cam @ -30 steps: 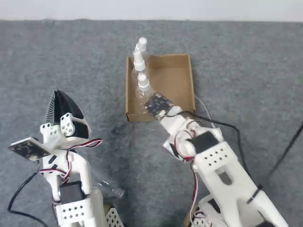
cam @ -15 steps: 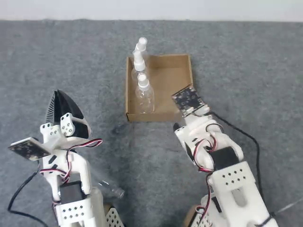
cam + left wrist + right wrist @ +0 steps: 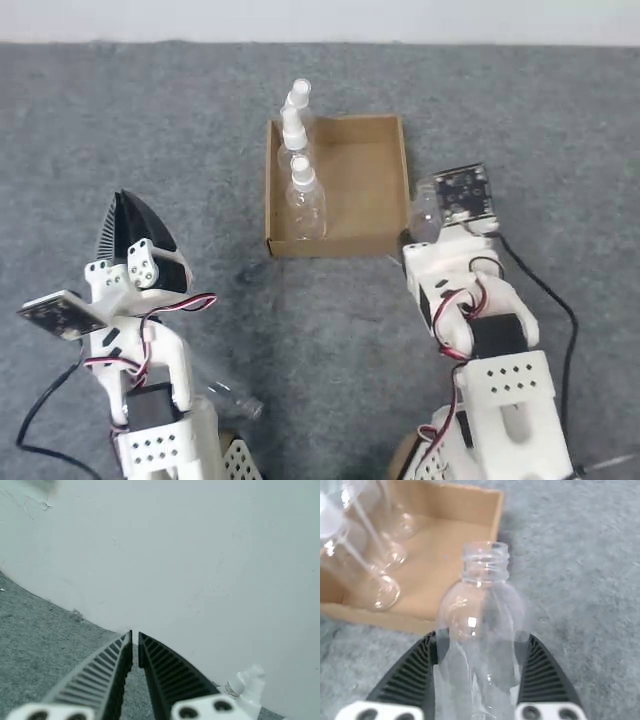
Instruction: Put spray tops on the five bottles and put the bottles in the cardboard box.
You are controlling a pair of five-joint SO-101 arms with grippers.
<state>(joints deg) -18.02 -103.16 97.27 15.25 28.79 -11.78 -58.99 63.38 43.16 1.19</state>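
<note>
Three of five down: in the open brown cardboard box (image 3: 403,180) at the far middle of the grey felt-covered bench (image 3: 150,120), we count three clear plastic bottles with white spray tops (image 3: 305,200), standing in a row along its left wall. A fourth, a clear plastic bottle with a bare open neck (image 3: 482,605), sits clamped in the right claw (image 3: 482,640) just outside the box's right wall, near its near corner. A fifth clear bottle (image 3: 238,402) lies on the bench at the near left, partly hidden by the left arm's base; we cannot tell whether it has a top. The left claw (image 3: 135,635) is raised at the left with its jaws together and empty. We judge two bottles are left to cap and box. We see one box and two arms.
</note>
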